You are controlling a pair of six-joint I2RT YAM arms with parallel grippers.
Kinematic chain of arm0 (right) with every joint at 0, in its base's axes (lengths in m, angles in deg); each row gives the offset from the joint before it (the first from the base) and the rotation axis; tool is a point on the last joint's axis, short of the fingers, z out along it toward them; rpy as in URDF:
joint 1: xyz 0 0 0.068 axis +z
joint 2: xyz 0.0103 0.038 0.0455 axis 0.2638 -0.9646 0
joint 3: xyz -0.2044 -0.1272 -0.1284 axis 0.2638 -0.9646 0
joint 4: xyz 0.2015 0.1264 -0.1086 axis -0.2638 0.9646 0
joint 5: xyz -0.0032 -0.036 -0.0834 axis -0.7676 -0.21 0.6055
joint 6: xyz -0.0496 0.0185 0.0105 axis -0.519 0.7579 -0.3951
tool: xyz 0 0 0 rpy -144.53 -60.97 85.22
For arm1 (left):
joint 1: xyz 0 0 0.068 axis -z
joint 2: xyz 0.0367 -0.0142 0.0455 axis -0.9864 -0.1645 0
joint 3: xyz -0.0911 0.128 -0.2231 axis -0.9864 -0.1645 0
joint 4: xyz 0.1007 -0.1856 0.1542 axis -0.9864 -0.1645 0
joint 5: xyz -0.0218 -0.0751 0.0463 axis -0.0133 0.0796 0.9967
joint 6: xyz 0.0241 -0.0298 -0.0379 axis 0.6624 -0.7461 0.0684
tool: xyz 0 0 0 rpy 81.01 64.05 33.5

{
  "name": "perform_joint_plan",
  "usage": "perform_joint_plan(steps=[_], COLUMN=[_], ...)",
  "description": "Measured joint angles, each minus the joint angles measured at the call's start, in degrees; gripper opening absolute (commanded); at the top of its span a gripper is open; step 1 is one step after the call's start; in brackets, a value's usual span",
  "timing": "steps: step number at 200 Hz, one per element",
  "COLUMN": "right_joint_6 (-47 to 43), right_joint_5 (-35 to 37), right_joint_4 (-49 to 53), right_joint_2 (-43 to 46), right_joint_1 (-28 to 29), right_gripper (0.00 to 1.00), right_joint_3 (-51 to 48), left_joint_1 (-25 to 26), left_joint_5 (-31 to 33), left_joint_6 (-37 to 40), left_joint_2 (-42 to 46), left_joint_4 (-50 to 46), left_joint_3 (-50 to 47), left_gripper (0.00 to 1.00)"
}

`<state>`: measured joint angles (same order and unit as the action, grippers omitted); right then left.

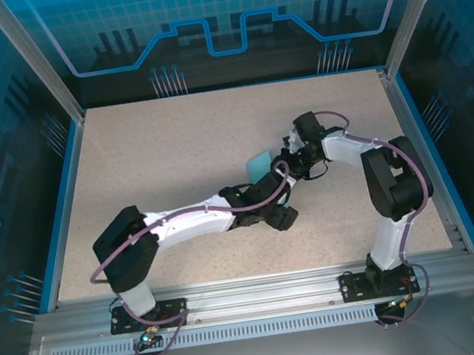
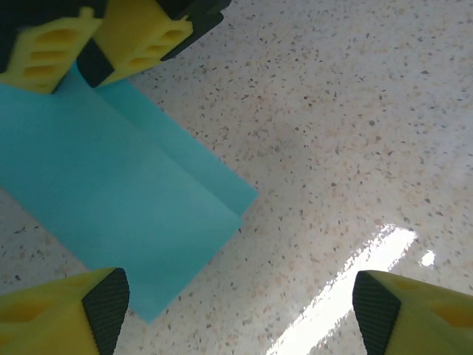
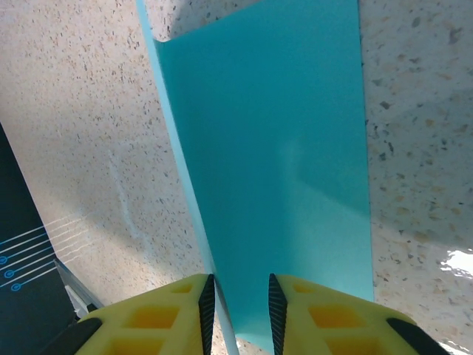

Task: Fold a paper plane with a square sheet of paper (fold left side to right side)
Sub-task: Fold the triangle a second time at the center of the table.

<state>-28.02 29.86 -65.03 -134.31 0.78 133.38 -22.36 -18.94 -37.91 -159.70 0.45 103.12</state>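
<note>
Square sheet of paper (image 3: 273, 163), folded, lies on the table (image 1: 172, 151) between my arms. My right gripper (image 3: 238, 310) straddles one end, fingers narrowly apart, seemingly not pinching it. My left gripper (image 2: 236, 307) hovers over a corner, fingers wide apart.
</note>
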Motion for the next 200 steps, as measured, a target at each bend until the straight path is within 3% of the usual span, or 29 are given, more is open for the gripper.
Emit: perform_joint_plan(steps=[80,121,157,200], right_joint_6=[0.0,0.0,-0.7,-2.0], right_joint_5=[-0.4,-0.7,-0.7,-0.4], right_joint_4=[-0.6,-0.6,-0.5,0.5], right_joint_2=[0.0,0.0,0.0,0.0], right_joint_1=[0.0,0.0,0.0,0.0], right_gripper=[0.28,0.28,0.28,0.29], right_joint_3=[-0.1,-0.1,-0.1,-0.1], left_joint_1=[1.9,2.4,2.4,2.4], left_joint_5=[11.5,12.9,12.9,12.8], left_joint_6=[1.9,3.9,4.3,4.3], left_joint_2=[-8.3,-9.9,-10.0,-10.0], left_joint_4=[-2.7,-2.5,-2.5,-2.4], left_joint_3=[5.1,5.4,5.4,5.5], left_gripper=[0.85,0.7,0.51,0.39])
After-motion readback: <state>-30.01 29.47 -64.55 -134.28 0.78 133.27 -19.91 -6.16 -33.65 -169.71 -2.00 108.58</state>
